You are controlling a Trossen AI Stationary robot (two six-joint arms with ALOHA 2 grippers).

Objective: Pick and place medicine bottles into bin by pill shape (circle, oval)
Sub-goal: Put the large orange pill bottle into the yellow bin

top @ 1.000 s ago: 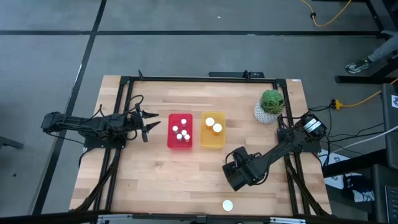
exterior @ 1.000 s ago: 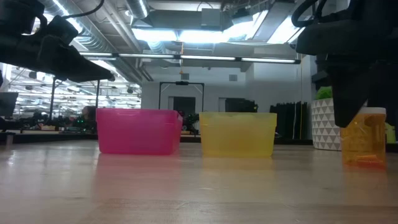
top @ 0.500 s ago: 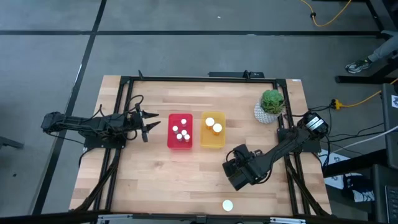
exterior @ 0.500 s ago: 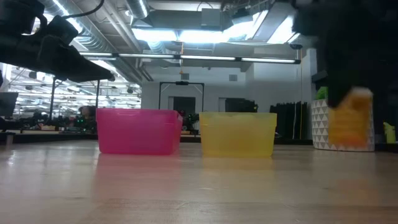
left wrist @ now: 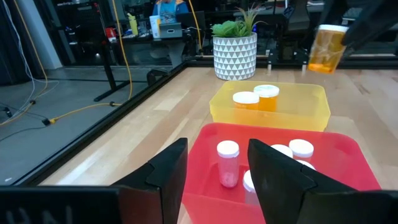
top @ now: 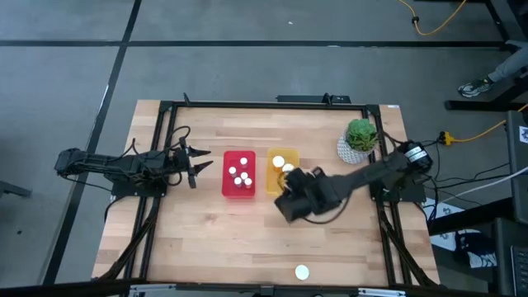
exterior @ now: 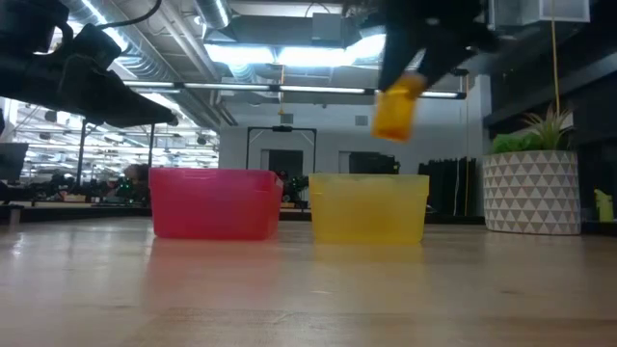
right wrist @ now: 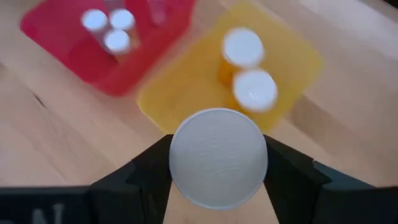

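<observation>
My right gripper (top: 291, 200) is shut on an orange bottle with a white cap (exterior: 394, 109), high above the near edge of the yellow bin (top: 272, 189). The yellow bin holds two orange bottles (right wrist: 247, 70). The red bin (top: 226, 183) holds several small white-capped bottles (top: 239, 175). One more white-capped bottle (top: 302, 271) stands on the table near the front edge. My left gripper (top: 198, 165) is open and empty, left of the red bin. My right gripper pinches the orange bottle at its cap end (right wrist: 179, 159) between its two fingers, one on each side. The fingers come from above, pointing down. The bottle hangs below them, slightly tilted (exterior: 392, 116), lifted clear of the table and the bin.
A potted green plant (top: 360, 139) in a white patterned pot stands at the back right. The two bins sit side by side at the table's middle. Bare wood lies in front of the bins (top: 214, 239).
My right gripper has risen from the table's near right part and gone left and toward the far edge, to the yellow bin. It carries the orange bottle, which stood on the table and now hangs lifted clear, high above the bin's rim.
</observation>
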